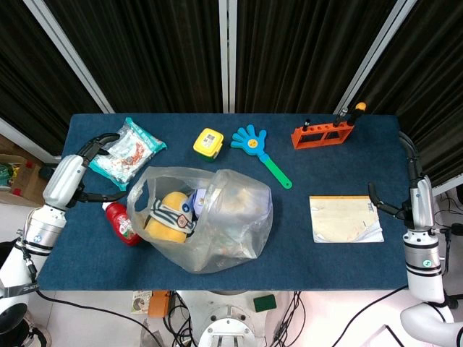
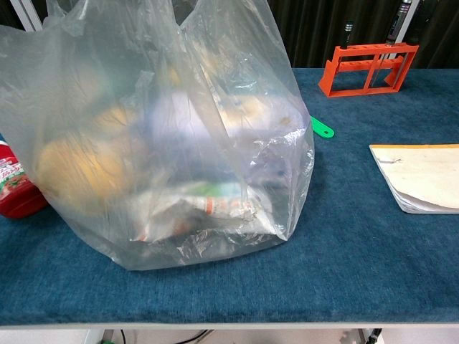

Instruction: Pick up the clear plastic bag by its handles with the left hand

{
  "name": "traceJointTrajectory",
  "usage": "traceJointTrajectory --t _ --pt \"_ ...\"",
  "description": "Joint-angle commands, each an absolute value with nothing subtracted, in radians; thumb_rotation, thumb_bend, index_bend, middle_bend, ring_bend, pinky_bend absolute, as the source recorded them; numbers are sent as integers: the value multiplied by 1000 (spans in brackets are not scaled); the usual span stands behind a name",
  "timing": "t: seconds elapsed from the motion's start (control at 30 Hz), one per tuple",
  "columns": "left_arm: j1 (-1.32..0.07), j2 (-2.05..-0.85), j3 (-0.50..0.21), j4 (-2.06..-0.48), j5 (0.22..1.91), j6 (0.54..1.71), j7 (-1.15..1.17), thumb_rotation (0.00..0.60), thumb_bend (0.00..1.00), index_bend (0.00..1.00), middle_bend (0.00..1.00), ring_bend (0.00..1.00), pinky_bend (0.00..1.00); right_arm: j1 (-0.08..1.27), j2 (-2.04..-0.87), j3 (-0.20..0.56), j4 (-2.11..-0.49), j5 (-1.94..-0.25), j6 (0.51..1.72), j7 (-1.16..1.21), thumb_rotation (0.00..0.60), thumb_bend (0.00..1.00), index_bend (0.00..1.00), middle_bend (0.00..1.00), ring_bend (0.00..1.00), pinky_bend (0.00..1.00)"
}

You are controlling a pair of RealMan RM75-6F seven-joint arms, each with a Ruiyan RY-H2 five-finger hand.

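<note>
The clear plastic bag [image 1: 206,217] stands on the blue table [image 1: 340,166], left of centre, its mouth open upward and a yellow item and packets inside. It fills the chest view as the bag [image 2: 158,129], close to the camera. My left hand [image 1: 98,148] hovers at the table's left edge, over a teal snack packet [image 1: 126,150], fingers spread and holding nothing, a little apart from the bag's left rim. My right hand [image 1: 387,206] shows plainly at the right edge, beside a notepad [image 1: 346,218], fingers spread and holding nothing.
A red bottle [image 1: 121,222] lies against the bag's left side, seen also as the bottle [image 2: 16,190]. Behind the bag are a yellow toy [image 1: 208,142], a blue hand clapper [image 1: 257,148] and an orange rack [image 1: 323,133].
</note>
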State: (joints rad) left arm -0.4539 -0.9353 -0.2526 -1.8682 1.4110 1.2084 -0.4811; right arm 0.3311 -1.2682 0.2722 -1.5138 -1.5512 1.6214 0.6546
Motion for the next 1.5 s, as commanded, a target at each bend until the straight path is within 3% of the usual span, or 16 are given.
traceJointTrajectory --t 0.03,0.7,0.87,0.97,1.2,1.33,1.5 --pt "-454 -933 -249 -1870 1418 1205 -505 580 33 154 141 118 284 331 -1268 274 -1511 -1548 1622 659 600 399 0 4 0 0" --pt "-444 -897 -227 -1868 1440 1202 -569 580 34 154 138 118 285 321 -1295 265 -1428 -1563 1652 642 600 402 0 3 0 0" --pt "-429 -851 -211 -1855 1449 1184 -674 565 32 163 157 124 293 311 -1300 261 -1382 -1578 1683 623 600 402 0 0 0 0" --pt "-412 -827 -212 -1843 1456 1203 -763 493 32 187 196 159 316 306 -1306 259 -1344 -1578 1694 619 600 402 0 0 0 0" --pt "-386 -798 -191 -1822 1484 1202 -973 182 25 225 248 203 377 288 -1354 242 -1182 -1549 1689 650 600 400 0 0 0 0" --pt "-385 -778 -172 -1806 1517 1182 -1123 110 14 279 295 251 434 279 -1374 230 -1104 -1533 1672 666 600 393 0 0 0 0" --pt "-399 -735 -140 -1821 1529 1109 -1135 16 10 331 352 313 517 266 -1387 219 -1045 -1532 1680 683 600 393 0 0 0 0"
